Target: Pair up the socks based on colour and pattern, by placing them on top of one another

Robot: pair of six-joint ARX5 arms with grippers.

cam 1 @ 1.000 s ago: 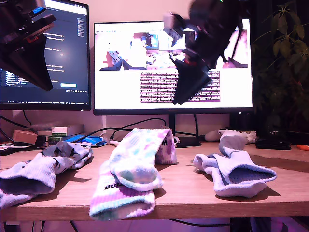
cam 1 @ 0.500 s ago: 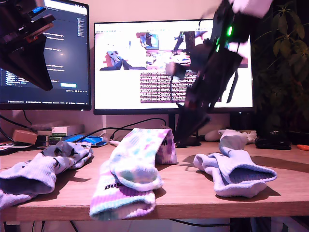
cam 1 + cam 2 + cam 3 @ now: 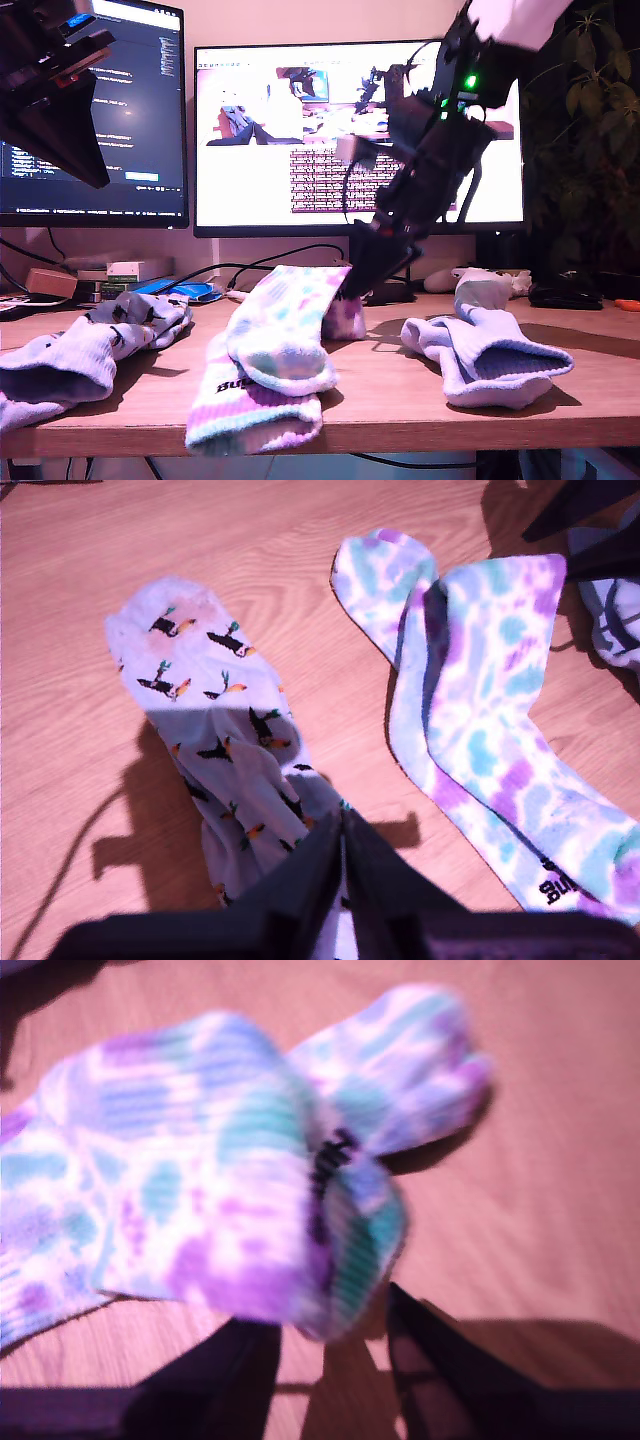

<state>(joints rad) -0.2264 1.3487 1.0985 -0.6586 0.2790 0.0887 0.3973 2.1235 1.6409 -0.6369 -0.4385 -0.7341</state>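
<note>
Compare with half a second ago: your second gripper [image 3: 352, 285] has dropped lower and swung toward the exterior view's left, from beside the monitor stand down to the far end of the tie-dye socks [image 3: 290, 340]; a second ago it was high in front of the monitor [image 3: 358, 140]. In the second wrist view its jaws stand spread, one finger [image 3: 215, 1380] on each side of a gap, with the folded end of the tie-dye pair [image 3: 230, 1200] just ahead of them and nothing between; that view is blurred, so you cannot tell whether a fingertip touches the cloth. Your first gripper [image 3: 60, 110] has not shifted: it hangs high at the exterior view's left, in front of the dark monitor [image 3: 130, 110]. Its wrist view shows the jaws [image 3: 343, 880] pressed together, holding nothing, above the bird-print socks [image 3: 215, 720]. No sock has moved. On the wooden desk [image 3: 400, 390] the bird-print pair [image 3: 90, 345] lies at the exterior view's left, the tie-dye pair stacked in the middle, the plain lavender socks [image 3: 490, 345] at the right.
</note>
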